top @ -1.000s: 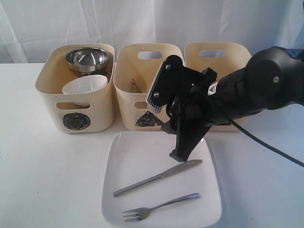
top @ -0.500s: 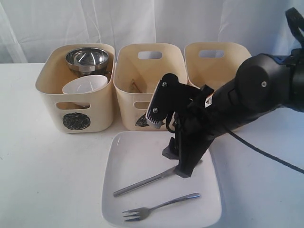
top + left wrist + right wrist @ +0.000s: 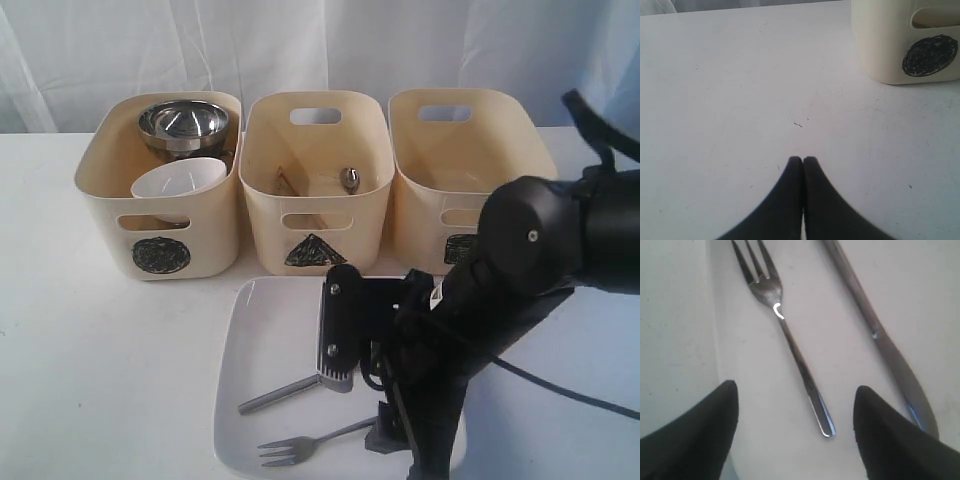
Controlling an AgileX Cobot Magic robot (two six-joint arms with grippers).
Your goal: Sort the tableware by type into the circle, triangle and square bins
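On the white square plate point(image 3: 262, 330), at the front of the tabletop point(image 3: 100, 380), lie a steel fork point(image 3: 300, 447) and a steel knife point(image 3: 278, 394). They lie side by side and apart, the knife nearer the bins. The right jaws stand wide open low over the plate. In the right wrist view the fork point(image 3: 790, 340) has its handle end in the gap between them, touching neither, and the knife point(image 3: 880, 335) runs its blade end beside one of them. The black right arm point(image 3: 530, 240) reaches in from the right and hides much of the plate's right half.

Behind the plate three cream bins stand in a row, close together. The circle bin point(image 3: 100, 210) on the left holds a steel bowl point(image 3: 183, 122) and a small white bowl point(image 3: 178, 182). The triangle bin point(image 3: 270, 215) in the middle holds a spoon point(image 3: 350, 178) and some brown wooden pieces, too unclear to name. The square bin point(image 3: 420, 220) is on the right, its mark partly hidden by the arm.

The left jaws are pressed shut with nothing between them, over bare tabletop point(image 3: 740, 100) near the circle bin point(image 3: 880, 45).
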